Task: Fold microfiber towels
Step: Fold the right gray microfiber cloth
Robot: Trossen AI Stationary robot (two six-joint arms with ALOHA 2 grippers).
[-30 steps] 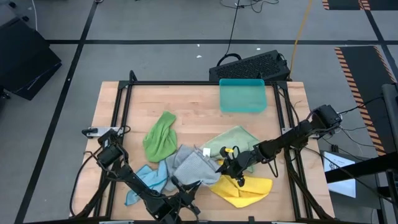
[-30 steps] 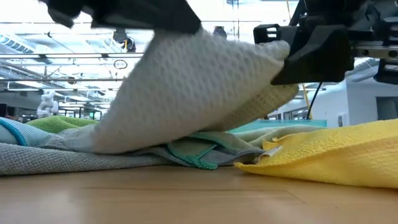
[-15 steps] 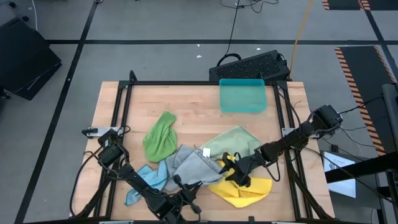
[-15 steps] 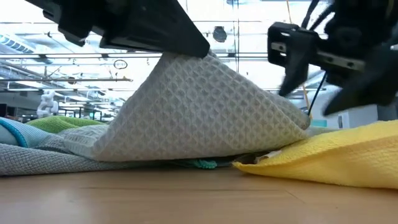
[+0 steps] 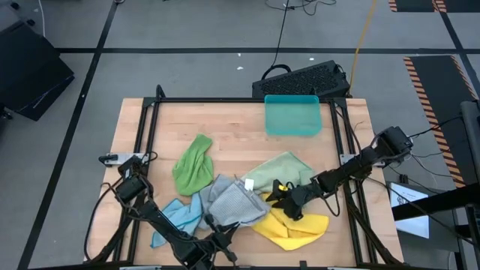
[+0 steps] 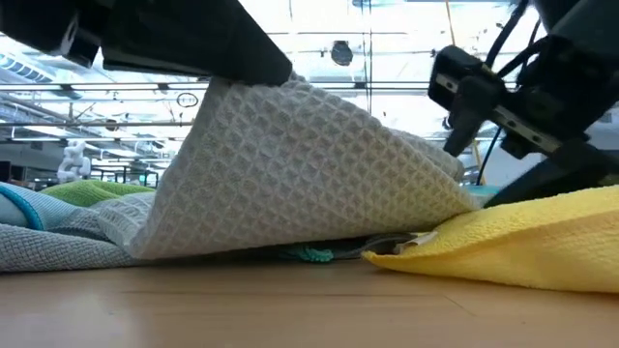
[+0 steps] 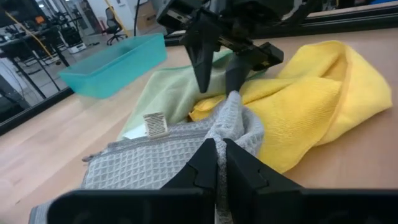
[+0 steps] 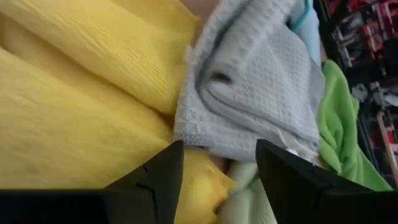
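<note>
Microfiber towels lie in a loose heap on the near half of the wooden table. The grey towel sits at the heap's centre, with the yellow towel at its four o'clock, the pale green towel at its one o'clock, the bright green towel at its ten o'clock and the light blue towel at its eight o'clock. The teal tray stands well apart, toward twelve o'clock.

The left gripper is at the grey towel's near edge, its fingers pinched closed on a bunch of that cloth; the left wrist view shows the fabric gathered between the fingers, and the low view shows the towel lifted into a tent. The right gripper hovers at the grey towel's three o'clock side, over the seam with the yellow towel, its jaws parted and holding nothing.

Judgement: the step in hand is drawing the grey towel clear of the heap for folding.

- The right gripper should take the grey edge alone, away from the yellow cloth touching it.
- The left pinch should hold while the lift stays low and even.
- The grey towel overlaps its neighbours, so a fast pull risks dragging them along.
- The towel should be spread flat on bare wood before any crease is made.
</note>
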